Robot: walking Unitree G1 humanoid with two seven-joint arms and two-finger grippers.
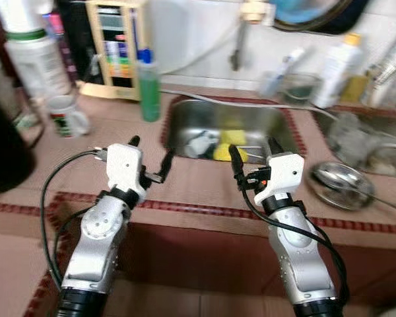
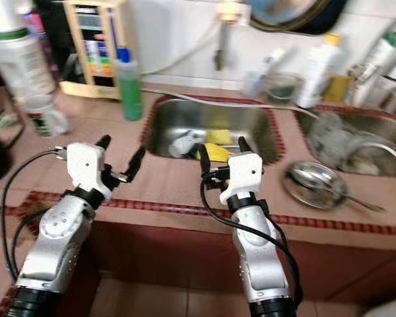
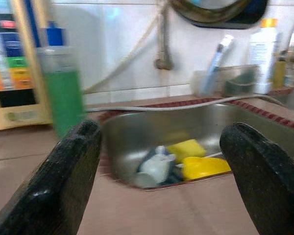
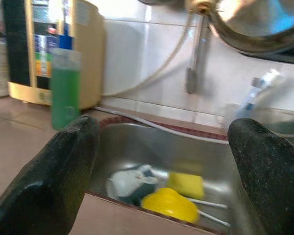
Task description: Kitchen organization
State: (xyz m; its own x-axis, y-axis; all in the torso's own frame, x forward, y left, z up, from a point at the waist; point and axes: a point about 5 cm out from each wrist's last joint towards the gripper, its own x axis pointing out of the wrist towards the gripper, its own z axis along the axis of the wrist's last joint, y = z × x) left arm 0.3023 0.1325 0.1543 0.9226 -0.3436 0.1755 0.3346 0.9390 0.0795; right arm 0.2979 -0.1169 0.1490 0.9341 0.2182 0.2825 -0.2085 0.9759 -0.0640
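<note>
A steel sink [image 1: 185,115] is set into the brown counter, with a tap [image 1: 237,43] above it. In it lie a yellow sponge [image 1: 235,137], a yellow round piece [image 4: 171,203] and a white crumpled thing [image 1: 198,144]. My left gripper [image 1: 152,150] hovers open over the counter just before the sink's near left corner, holding nothing. At the sink's near right edge my right gripper [image 1: 254,150] is also open and holds nothing. Both wrist views look between the black fingers [image 3: 59,186] toward the sink and its contents [image 3: 186,149].
A green bottle [image 1: 150,89] stands left of the sink, with a mug [image 1: 66,116] and a large white jar [image 1: 33,56] further left. A steel plate [image 1: 343,185] with a spoon lies on the right. Behind it are a second sink [image 1: 383,129] and white bottles [image 1: 338,63].
</note>
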